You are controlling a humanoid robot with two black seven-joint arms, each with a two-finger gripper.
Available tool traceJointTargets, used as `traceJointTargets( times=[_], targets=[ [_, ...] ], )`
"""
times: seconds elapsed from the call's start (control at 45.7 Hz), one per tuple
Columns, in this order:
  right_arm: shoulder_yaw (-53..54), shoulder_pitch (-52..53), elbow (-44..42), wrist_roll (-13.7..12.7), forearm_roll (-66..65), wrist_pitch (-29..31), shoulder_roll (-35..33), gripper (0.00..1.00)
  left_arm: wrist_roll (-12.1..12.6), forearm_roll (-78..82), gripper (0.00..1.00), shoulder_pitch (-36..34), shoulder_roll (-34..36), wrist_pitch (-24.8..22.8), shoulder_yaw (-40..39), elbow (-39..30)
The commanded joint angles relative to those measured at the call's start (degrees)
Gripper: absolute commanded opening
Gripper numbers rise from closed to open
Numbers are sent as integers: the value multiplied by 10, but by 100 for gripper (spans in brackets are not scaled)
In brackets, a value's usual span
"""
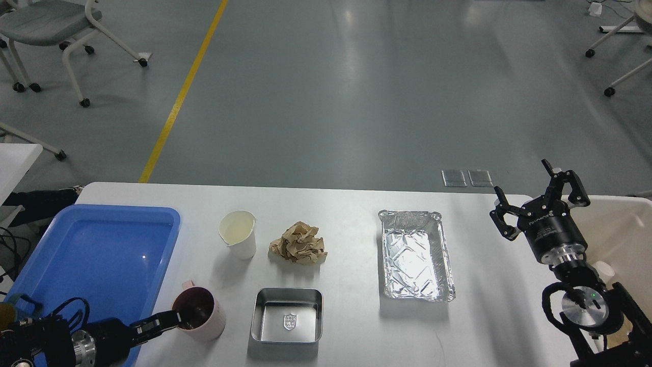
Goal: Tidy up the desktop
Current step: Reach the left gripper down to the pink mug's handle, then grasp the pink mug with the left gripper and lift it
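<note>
Because the left gripper [170, 318] has its tip right at the near rim of the pink mug [199, 320], the job in hand looks like picking that mug up. The gripper is seen low and dark from this side, so I cannot tell if its two fingers are apart or pressed on the rim. To do this well, I think one finger should go inside the mug and one outside, so they pinch the wall. Then the squeeze should be firm, because the smooth mug could slip or tip. There may be something dark in the bottom of it, so it should stay upright while it is lifted. The blue tray [153, 216] is just beside the mug on the left, and that seems a good place for it. Close on the other side sits a square metal tin [265, 331], so the mug should go straight up first and not bump it. Farther back stand a white paper cup [239, 235], a brown crumpled paper ball [299, 243] and a foil tray [415, 255]. All of them rest on the white desktop [351, 204]. The right gripper [540, 201] hangs far off at the right edge with its fingers spread wide, holding nothing, next to the cream bin [629, 227].
</note>
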Motion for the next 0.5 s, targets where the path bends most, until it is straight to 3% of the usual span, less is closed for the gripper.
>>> traceJointTargets(
  times=[0.0,0.263,0.481],
  targets=[
    [0,0,0,0,0,0,0,100,1,0,36,0,0,0,1,2],
    [0,2,-2,0,0,-2,5,100,-33,-6,8,-4,11,-3,0,4],
    [-1,4,-2,0,0,-3,6,100,-39,-19,1,-2,19,-3,0,4]
  ],
)
